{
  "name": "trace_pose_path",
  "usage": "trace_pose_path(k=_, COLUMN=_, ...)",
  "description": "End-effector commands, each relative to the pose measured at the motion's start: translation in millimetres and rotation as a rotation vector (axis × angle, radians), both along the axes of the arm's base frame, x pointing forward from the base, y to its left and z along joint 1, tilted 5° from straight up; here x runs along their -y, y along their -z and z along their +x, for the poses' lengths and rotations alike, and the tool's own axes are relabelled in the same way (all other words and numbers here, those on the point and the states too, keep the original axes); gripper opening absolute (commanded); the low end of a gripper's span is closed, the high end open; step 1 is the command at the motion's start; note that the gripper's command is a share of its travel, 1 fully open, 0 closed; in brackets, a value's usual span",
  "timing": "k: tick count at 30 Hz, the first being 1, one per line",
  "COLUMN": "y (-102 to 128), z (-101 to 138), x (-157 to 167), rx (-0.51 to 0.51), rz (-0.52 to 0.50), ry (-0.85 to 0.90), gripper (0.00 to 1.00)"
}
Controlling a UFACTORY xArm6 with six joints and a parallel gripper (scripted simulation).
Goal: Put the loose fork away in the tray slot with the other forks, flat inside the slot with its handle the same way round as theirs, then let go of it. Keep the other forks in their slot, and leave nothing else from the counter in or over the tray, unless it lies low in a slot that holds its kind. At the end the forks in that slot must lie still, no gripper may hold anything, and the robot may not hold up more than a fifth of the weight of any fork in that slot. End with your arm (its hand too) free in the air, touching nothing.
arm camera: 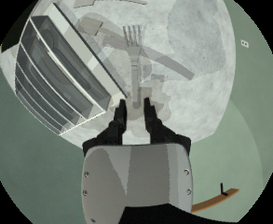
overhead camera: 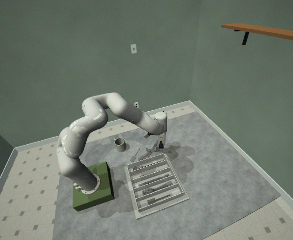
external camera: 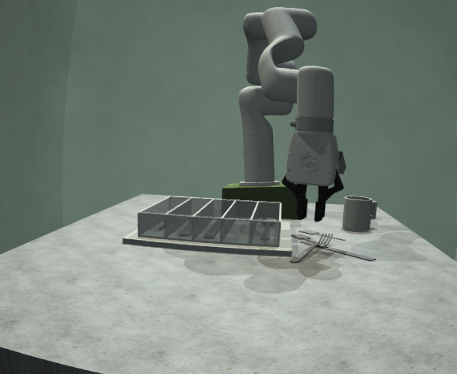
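We are looking at a gray counter [external camera: 100, 305] where the arm [overhead camera: 95, 121] is reaching out from its green base [overhead camera: 104, 196] and pointing its gripper [external camera: 309, 211] straight down. The gripper is hanging above the counter, just past the short end of the tray [external camera: 208, 240], and its dark fingers [external camera: 301, 207] are standing part-way closed, with a narrow gap between them and nothing in it.

The loose fork [external camera: 311, 247] is lying flat on the counter just beside the tray, outside every slot. It is crossing over a long flat utensil [external camera: 349, 252], and a second thin piece [external camera: 321, 234] is lying close behind them. In the wrist view the fork [arm camera: 134, 56] is running away from the fingertips, prongs at the far end and handle end nearest the fingers, with the gripper [arm camera: 134, 115] lined up over that handle end but not touching it.

The tray is showing five long slots side by side, each holding dark cutlery; we cannot tell from here which slot has the forks. A mug [external camera: 356, 213] is standing upright near the utensils, well apart from the tray.
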State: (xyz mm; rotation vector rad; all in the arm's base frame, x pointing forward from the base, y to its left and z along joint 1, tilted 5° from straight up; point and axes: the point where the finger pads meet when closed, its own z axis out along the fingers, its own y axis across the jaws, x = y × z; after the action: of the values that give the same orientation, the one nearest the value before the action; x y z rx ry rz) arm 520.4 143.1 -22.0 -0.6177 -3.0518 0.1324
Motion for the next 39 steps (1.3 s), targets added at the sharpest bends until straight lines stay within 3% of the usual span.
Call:
trace_pose_path(k=1, y=3, z=2, x=0, rx=0.004, rz=0.001, ry=0.000, gripper=0.31)
trace_pose_path(k=39, y=42, z=1, x=3, rx=0.004, rz=0.001, ry=0.000, gripper=0.31)
